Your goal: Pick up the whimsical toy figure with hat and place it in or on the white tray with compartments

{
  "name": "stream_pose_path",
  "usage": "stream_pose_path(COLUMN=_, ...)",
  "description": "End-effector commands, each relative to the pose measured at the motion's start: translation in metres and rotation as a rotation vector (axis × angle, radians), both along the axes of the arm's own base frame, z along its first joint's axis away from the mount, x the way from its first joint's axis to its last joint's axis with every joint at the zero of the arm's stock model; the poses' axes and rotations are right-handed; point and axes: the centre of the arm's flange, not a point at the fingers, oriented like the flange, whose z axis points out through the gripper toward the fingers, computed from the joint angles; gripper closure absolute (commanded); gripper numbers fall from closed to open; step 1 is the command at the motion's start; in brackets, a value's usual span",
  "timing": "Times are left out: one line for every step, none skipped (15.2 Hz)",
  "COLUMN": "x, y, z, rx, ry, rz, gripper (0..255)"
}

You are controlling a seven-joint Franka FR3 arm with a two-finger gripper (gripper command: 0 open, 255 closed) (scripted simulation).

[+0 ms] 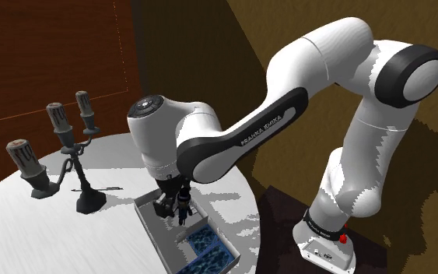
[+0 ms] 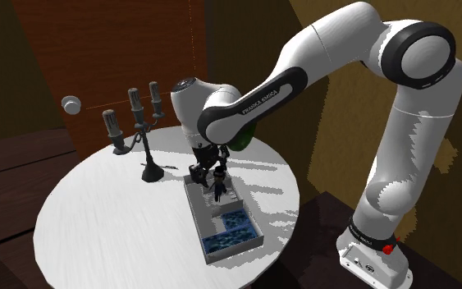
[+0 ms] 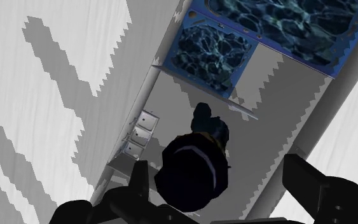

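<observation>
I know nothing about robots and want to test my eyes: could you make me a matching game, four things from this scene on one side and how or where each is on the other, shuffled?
1 toy figure
2 candelabra
3 tray
4 claw

A open, hanging over the tray
B upright, beside the tray
C blue patterned compartments at one end
D dark, inside the tray, under the claw

Pairs: 1-D, 2-B, 3-C, 4-A

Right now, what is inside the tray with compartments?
The dark toy figure is in the grey compartment of the tray, between the fingers of the open gripper. Next to it are blue rippled compartments. The figure covers the floor under it.
</observation>
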Motion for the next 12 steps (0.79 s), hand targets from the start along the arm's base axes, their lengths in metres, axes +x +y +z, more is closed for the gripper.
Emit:
stream_pose_path(x=0.000, y=0.003, z=0.013, rx=0.000, ry=0.000, rz=0.000, gripper=0)
stream_pose_path(x=0.000, y=0.006, z=0.026, rx=0.000, ry=0.000, rz=0.000, gripper=0)
stream_pose_path(x=0.000, y=0.009, z=0.039, rx=0.000, ry=0.000, rz=0.000, gripper=0)
stream_pose_path(x=0.001, y=0.011, z=0.049, rx=0.000, ry=0.000, rz=0.000, gripper=0)
stream_pose_path(x=0.001, y=0.011, z=0.049, rx=0.000, ry=0.000, rz=0.000, gripper=0)
stream_pose_path(x=0.001, y=0.011, z=0.049, rx=0.000, ry=0.000, rz=0.000, gripper=0)
stream_pose_path(x=0.001, y=0.011, z=0.049, rx=0.000, ry=0.000, rz=0.000, gripper=0)
stream_pose_path(x=0.001, y=0.011, z=0.049, rx=0.000, ry=0.000, rz=0.000, gripper=0)
stream_pose_path(x=0.001, y=0.011, z=0.049, rx=0.000, ry=0.000, rz=0.000, gripper=0)
stream_pose_path(x=0.001, y=0.011, z=0.049, rx=0.000, ry=0.000, rz=0.000, gripper=0)
stream_pose_path(x=0.001, y=0.011, z=0.049, rx=0.000, ry=0.000, rz=0.000, gripper=0)
stream_pose_path(x=0.001, y=0.011, z=0.049, rx=0.000, ry=0.000, rz=0.000, gripper=0)
